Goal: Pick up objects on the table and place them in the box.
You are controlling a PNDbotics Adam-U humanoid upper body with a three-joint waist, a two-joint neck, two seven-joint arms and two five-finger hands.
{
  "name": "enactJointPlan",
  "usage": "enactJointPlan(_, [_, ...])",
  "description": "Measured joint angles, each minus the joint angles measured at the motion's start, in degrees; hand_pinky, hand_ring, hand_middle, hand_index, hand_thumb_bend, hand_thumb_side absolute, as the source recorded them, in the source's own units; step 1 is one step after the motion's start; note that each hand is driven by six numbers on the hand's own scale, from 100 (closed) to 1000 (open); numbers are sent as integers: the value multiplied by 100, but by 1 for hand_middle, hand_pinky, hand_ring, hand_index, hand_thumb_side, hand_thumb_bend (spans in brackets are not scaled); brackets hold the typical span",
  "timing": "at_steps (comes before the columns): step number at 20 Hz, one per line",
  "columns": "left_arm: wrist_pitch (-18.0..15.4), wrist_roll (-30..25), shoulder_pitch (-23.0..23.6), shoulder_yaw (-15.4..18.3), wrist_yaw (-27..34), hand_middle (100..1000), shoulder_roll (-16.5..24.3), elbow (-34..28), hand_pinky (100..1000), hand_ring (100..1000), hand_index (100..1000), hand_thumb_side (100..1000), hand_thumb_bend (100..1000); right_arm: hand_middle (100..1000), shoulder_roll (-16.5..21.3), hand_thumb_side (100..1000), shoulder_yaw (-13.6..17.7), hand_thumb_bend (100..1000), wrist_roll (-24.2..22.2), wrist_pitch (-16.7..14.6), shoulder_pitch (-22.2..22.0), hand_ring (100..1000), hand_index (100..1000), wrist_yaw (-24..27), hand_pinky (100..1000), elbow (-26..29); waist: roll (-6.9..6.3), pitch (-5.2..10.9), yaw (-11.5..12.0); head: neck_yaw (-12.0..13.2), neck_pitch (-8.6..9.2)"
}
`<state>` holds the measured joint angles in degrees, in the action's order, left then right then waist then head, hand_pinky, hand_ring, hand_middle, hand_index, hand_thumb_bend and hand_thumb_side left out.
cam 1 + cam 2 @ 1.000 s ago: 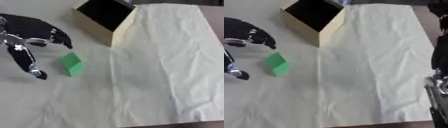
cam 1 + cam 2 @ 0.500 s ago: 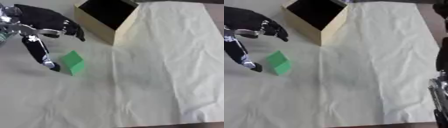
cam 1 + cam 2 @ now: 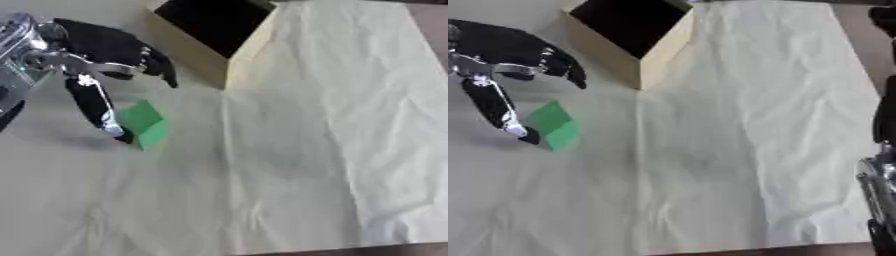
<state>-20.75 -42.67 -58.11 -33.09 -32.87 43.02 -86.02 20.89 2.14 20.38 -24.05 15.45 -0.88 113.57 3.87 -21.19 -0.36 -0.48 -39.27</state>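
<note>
The open tan cardboard box [image 3: 197, 37] is cut off at the top edge. The black right arm [image 3: 878, 200] is cut off at the right edge, hand partly hidden.

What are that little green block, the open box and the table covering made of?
The green block looks like matte foam or painted wood: flat faces, no shine. The box seems plain wood or thick card: pale tan walls, dark inside. The covering looks like thin cream cloth or paper, going by its creases.
</note>
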Motion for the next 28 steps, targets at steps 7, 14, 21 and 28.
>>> enactJointPlan(7, [-67,67,-1,-60,-202,808,-170,476,783,864,867,296,540,596,-48,870,4,100,32,-1,16,714,823,5,796,0,46,-41,-32,34,0])
enactJointPlan(14, [-102,102,-1,-61,-280,665,-216,642,701,792,749,290,467,596,-51,872,4,100,51,6,19,715,823,22,797,0,48,-59,-19,59,0])
enactJointPlan(21, [-195,195,-23,-58,-249,527,-219,634,585,681,609,229,323,595,-56,874,4,100,60,18,20,716,824,39,798,0,56,-59,-3,83,0])
enactJointPlan(28, [-172,172,-35,-57,-204,483,-219,572,510,623,550,142,197,595,-57,876,4,100,82,41,20,717,824,54,799,0,66,-59,4,83,0])
